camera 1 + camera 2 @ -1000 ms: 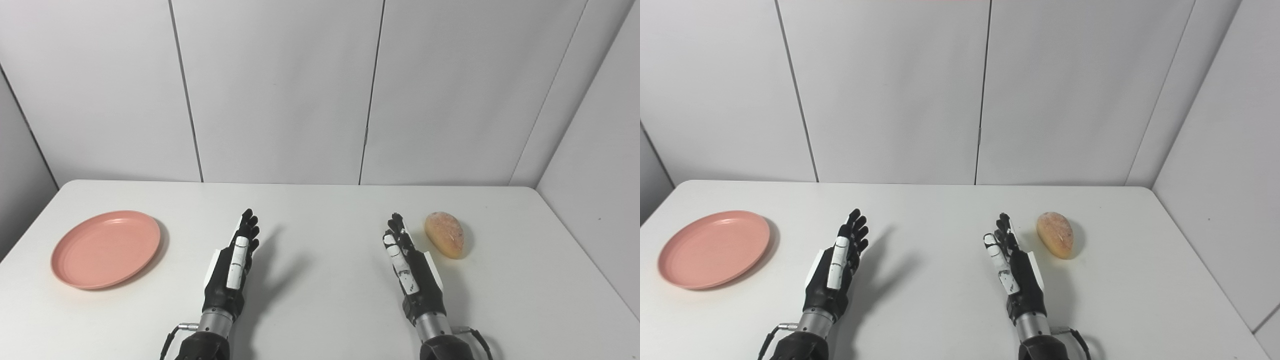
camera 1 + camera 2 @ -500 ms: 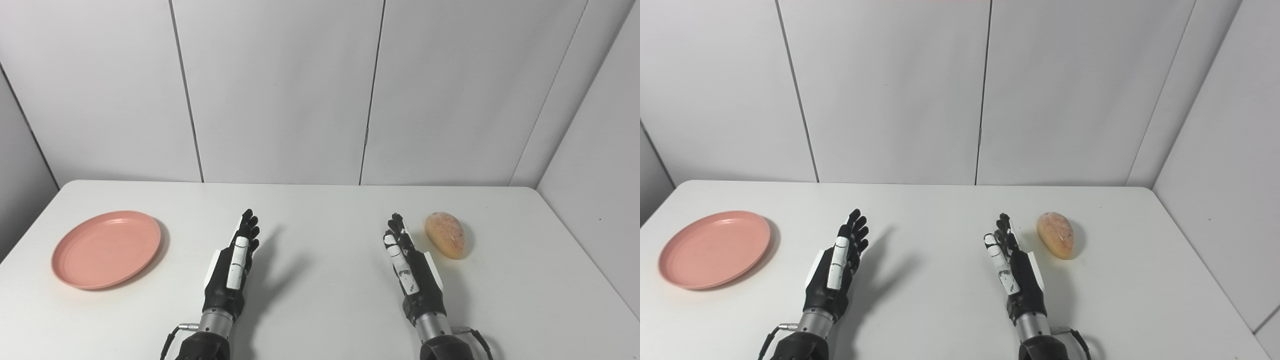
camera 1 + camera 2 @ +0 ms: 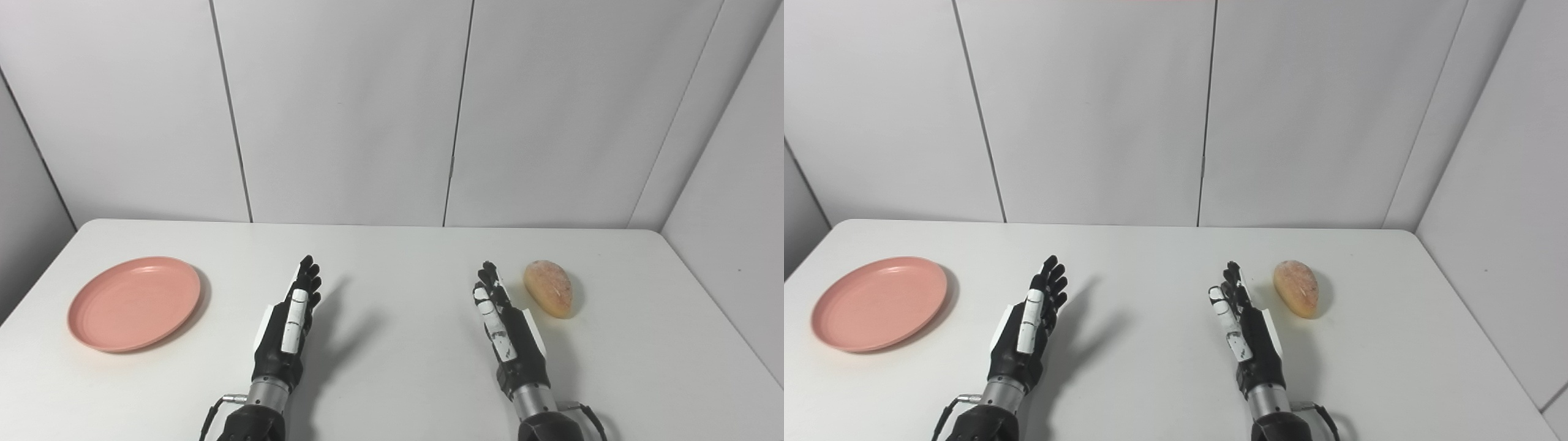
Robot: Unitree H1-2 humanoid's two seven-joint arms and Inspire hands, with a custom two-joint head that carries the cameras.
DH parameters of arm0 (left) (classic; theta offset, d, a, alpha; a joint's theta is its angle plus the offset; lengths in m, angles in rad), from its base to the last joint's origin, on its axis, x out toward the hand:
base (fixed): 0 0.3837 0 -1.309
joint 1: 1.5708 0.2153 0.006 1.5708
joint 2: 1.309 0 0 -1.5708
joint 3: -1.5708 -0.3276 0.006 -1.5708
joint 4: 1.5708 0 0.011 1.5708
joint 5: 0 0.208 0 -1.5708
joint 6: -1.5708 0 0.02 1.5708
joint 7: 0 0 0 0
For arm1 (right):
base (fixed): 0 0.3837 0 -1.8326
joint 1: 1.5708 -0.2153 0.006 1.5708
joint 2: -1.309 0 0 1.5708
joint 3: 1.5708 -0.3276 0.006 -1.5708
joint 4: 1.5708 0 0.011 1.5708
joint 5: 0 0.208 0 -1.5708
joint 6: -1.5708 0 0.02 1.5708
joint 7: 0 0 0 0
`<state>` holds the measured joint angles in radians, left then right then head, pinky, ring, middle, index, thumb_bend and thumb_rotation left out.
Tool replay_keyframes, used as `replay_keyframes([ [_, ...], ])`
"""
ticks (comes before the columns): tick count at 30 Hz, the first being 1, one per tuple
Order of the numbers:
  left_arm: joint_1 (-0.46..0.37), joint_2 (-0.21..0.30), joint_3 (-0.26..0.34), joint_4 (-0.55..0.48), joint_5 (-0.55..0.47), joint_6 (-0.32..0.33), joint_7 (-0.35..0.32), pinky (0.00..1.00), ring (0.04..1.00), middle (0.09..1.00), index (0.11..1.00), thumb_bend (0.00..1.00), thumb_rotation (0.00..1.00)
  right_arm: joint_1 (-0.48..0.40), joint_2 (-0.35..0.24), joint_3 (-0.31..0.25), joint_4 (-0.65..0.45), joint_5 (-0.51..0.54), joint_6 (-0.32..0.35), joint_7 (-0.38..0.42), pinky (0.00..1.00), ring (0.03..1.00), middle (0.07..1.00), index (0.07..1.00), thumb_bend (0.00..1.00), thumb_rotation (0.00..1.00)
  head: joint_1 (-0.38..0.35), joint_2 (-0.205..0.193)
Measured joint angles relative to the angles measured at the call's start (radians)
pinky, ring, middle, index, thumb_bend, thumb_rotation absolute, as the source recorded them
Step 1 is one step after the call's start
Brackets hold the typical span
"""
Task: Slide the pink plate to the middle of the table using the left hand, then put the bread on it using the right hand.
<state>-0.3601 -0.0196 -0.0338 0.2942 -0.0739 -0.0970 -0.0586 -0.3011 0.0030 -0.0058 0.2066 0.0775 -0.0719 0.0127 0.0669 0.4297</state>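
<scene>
While pink plate point(image 3: 134, 302) hugs left edge, bread point(image 3: 548, 288) right

No legible text, label, brand, number or sign appears in either view. The white patches on the backs of the two robot hands carry small dark specks, possibly markings, but too small to read.

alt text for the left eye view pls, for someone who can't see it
Two black robot hands, left hand and right hand, are open above a white table, holding nothing. A pink plate sits empty at far left, and a bread roll lies just right of the right hand.
</scene>
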Motion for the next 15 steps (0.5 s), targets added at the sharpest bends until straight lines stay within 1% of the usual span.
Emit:
replay_keyframes([
  [3, 0.000, -0.020, -0.006, 0.009, 0.020, -0.003, 0.017, 1.00, 1.000, 1.000, 1.000, 0.74, 1.00, 0.008, -0.021, -0.007, -0.001, 0.020, 0.000, 0.026, 1.00, 1.000, 1.000, 1.000, 0.60, 0.84, 0.019, -0.005],
  [4, 0.000, -0.029, -0.008, 0.015, 0.031, -0.004, 0.025, 1.00, 1.000, 1.000, 1.000, 0.73, 1.00, 0.011, -0.026, -0.012, -0.002, 0.029, 0.000, 0.034, 1.00, 1.000, 1.000, 1.000, 0.60, 0.84, 0.084, -0.021],
  [5, 0.000, -0.038, -0.013, 0.024, 0.043, -0.009, 0.038, 1.00, 0.995, 1.000, 0.993, 0.72, 1.00, 0.013, -0.034, -0.017, -0.002, 0.038, 0.000, 0.041, 1.00, 1.000, 1.000, 1.000, 0.59, 0.85, 0.085, -0.022],
  [6, -0.001, -0.050, -0.018, 0.040, 0.059, -0.017, 0.051, 0.99, 0.992, 1.000, 0.989, 0.72, 1.00, 0.015, -0.042, -0.022, -0.002, 0.045, 0.000, 0.048, 1.00, 1.000, 1.000, 1.000, 0.58, 0.85, 0.143, -0.035],
  [7, -0.001, -0.062, -0.018, 0.049, 0.073, -0.024, 0.067, 0.97, 0.977, 0.987, 0.968, 0.73, 1.00, 0.016, -0.051, -0.027, -0.002, 0.055, 0.000, 0.058, 1.00, 1.000, 1.000, 1.000, 0.57, 0.87, 0.181, -0.049],
  [9, -0.009, -0.088, -0.019, 0.070, 0.096, -0.047, 0.096, 0.97, 0.979, 0.988, 0.962, 0.73, 1.00, 0.017, -0.071, -0.037, 0.004, 0.074, -0.003, 0.079, 1.00, 1.000, 1.000, 1.000, 0.56, 0.87, 0.203, -0.055],
  [11, -0.020, -0.107, -0.016, 0.091, 0.097, -0.067, 0.114, 0.97, 0.981, 0.992, 0.964, 0.72, 1.00, 0.015, -0.087, -0.042, 0.031, 0.080, -0.017, 0.096, 1.00, 1.000, 1.000, 1.000, 0.56, 0.87, 0.212, -0.060],
  [12, -0.028, -0.112, -0.013, 0.105, 0.097, -0.082, 0.118, 0.97, 0.983, 0.993, 0.965, 0.72, 1.00, 0.016, -0.089, -0.046, 0.041, 0.082, -0.023, 0.100, 1.00, 1.000, 1.000, 1.000, 0.56, 0.87, 0.220, -0.065],
  [15, -0.046, -0.117, -0.007, 0.133, 0.099, -0.096, 0.130, 0.96, 0.984, 0.996, 0.969, 0.73, 1.00, 0.017, -0.090, -0.055, 0.054, 0.089, -0.038, 0.110, 1.00, 1.000, 1.000, 1.000, 0.54, 0.87, 0.244, -0.077],
])
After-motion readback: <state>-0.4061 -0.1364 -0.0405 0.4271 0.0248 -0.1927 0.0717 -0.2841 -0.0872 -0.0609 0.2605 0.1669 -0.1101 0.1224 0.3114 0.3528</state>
